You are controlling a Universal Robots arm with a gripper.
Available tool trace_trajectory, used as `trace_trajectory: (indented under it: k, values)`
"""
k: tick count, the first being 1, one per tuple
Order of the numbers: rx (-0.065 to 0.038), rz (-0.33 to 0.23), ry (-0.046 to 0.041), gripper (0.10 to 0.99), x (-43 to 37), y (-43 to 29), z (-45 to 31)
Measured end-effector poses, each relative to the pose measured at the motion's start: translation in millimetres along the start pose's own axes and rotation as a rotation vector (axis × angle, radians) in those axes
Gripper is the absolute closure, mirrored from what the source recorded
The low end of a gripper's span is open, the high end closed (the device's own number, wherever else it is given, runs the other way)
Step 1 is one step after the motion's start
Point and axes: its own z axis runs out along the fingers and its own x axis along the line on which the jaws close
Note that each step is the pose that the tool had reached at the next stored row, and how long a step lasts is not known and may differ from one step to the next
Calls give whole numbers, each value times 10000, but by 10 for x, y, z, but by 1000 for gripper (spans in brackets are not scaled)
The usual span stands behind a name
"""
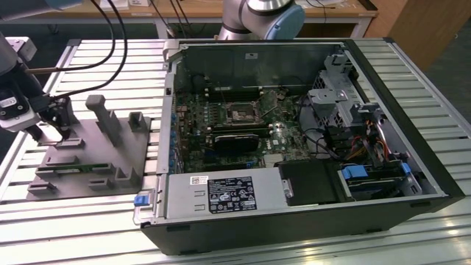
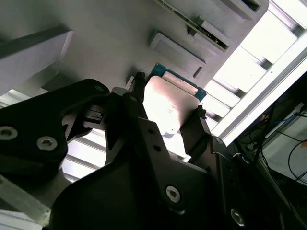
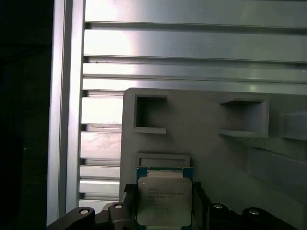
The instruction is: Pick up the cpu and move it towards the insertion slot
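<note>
lying between the fingers (image 2: 194, 127), the cpu (image 2: 169, 103) touches both.

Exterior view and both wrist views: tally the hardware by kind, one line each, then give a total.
cpu: 1
insertion slot: 1
green memory strip: 1
grey fixture: 1
computer case: 1
Total: 5

Count stands at one cpu (image 3: 164, 201), one insertion slot (image 1: 241, 114), one grey fixture (image 1: 92, 149), one green memory strip (image 1: 77, 164), one computer case (image 1: 294, 237).
</note>
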Motion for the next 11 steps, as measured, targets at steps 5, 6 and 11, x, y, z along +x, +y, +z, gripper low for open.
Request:
trace_trajectory:
  k: [5,6,11]
  values:
    - [0,0,0,541,0,8,-41]
    - [1,0,1,541,0,9,-49]
    - [3,0,1,541,1,17,-94]
